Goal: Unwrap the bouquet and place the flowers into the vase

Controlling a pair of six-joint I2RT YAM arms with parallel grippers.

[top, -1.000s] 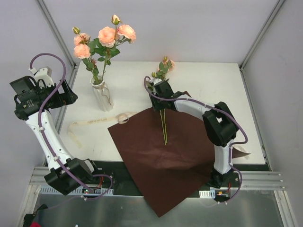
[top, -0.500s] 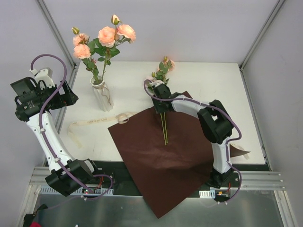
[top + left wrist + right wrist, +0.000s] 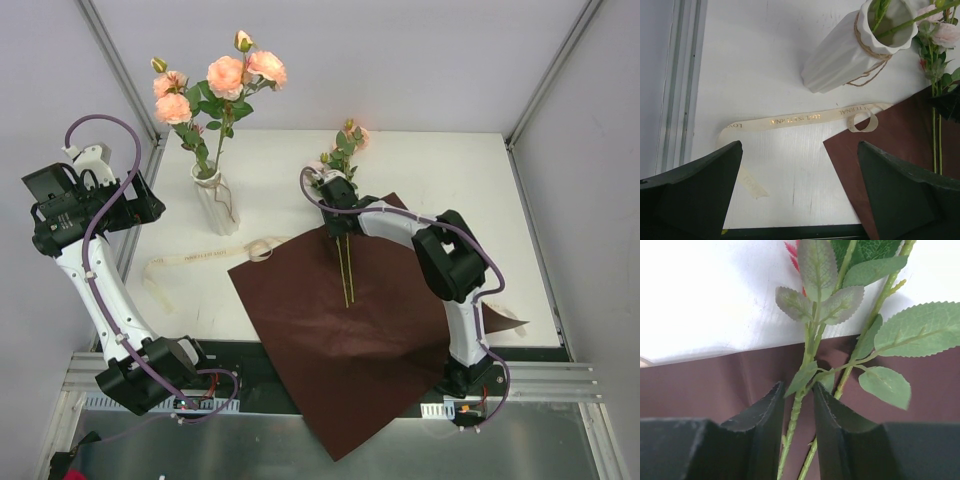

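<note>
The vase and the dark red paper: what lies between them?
A cream ribbon with gold lettering lies on the table between the vase and the paper, its looped end at the paper's edge; the left wrist view shows it.

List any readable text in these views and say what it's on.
"ETERNAL": gold print on the cream ribbon, beside its loop, in the left wrist view.
"LO...": at the same ribbon's left end, cut short.
The ribbon's middle print reads "LOVE IS ETERNAL", but it is too small in the top view.
No other text.

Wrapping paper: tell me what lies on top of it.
Two flower stems lie on the dark red wrapping paper, the right pincer straddling one. From above, the arm covers part of them.
</note>
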